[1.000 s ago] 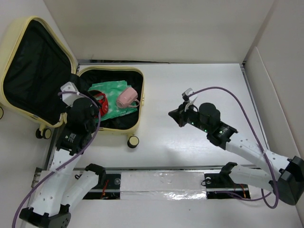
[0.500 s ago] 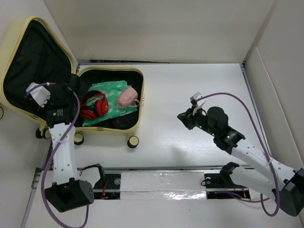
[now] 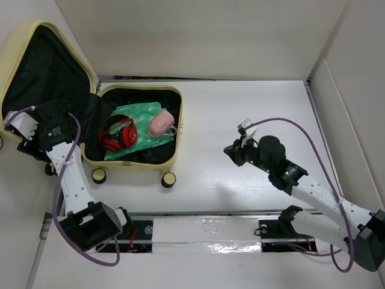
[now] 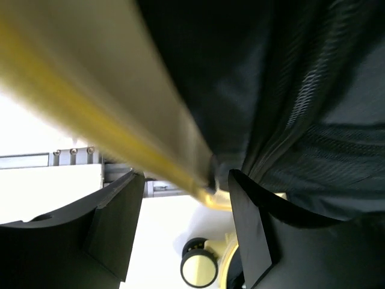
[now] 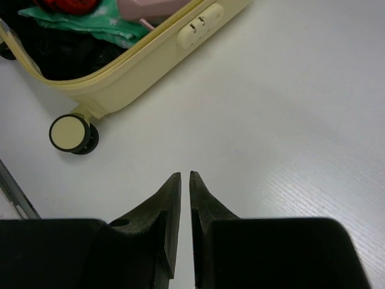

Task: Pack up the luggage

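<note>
The luggage [image 3: 175,129], a pale-yellow suitcase, lies open at the left, its black-lined lid [image 3: 36,78] propped up against the wall. Red headphones [image 3: 117,133], a pink mug [image 3: 160,124] and a green cloth [image 3: 141,114] lie in its base. My left gripper [image 3: 48,117] is at the lid's lower edge. In the left wrist view it [image 4: 186,177] stands open, with the lid's yellow rim [image 4: 90,114] running between the jaws. My right gripper [image 3: 228,149] hovers over bare table right of the luggage, its jaws [image 5: 185,176] a thin slit apart and holding nothing.
Caster wheels [image 3: 169,179] [image 3: 98,176] stick out at the luggage's near side; one shows below the left jaws [image 4: 200,268], one in the right wrist view [image 5: 68,132]. White walls close the table at the back and right [image 3: 337,90].
My left arm has swung left, from over the luggage base to the lid's lower edge. My right gripper has drawn back slightly and its jaws have parted a little.
</note>
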Robot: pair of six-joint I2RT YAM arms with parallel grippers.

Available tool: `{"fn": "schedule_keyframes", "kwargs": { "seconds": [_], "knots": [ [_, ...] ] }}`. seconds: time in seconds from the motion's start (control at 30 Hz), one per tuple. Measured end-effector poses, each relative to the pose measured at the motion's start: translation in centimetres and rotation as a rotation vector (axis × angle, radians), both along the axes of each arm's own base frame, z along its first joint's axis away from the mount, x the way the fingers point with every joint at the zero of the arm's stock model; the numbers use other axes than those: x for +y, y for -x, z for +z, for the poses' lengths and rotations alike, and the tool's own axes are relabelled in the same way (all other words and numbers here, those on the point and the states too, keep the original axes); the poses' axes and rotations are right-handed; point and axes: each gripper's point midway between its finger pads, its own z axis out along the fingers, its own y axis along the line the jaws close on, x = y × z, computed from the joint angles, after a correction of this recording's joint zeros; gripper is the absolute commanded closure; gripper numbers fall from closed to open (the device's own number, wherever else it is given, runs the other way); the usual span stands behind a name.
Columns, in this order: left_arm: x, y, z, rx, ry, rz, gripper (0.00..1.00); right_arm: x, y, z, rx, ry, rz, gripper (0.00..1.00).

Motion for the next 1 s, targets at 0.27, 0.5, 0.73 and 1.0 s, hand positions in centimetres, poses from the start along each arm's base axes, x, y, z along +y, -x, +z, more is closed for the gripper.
{"fn": "schedule_keyframes", "kwargs": {
  "seconds": [0.27, 0.5, 0.73, 1.0],
  "knots": [
    [0.4, -1.3, 1.3, -0.022, 0.002, -0.010, 0.70, 1.1, 0.4, -1.5, 0.024, 0.045, 0.025, 0.84],
    [-1.5, -2.3, 2.1, -0.017, -0.032, -0.090, 1.00, 1.1, 0.3, -1.3, 0.017, 0.051, 0.012, 0.83],
    [-8.4, -2.4, 1.9, -0.012, -0.137, -0.370, 1.00, 1.3, -0.1, -2.1, 0.035, 0.071, 0.003, 0.84],
    [-19.3, -4.4, -3.6, -0.227, 0.102, -0.875, 1.00, 1.9, -0.6, -4.3, 0.089, 0.114, -0.006, 0.84]
  ]
}}
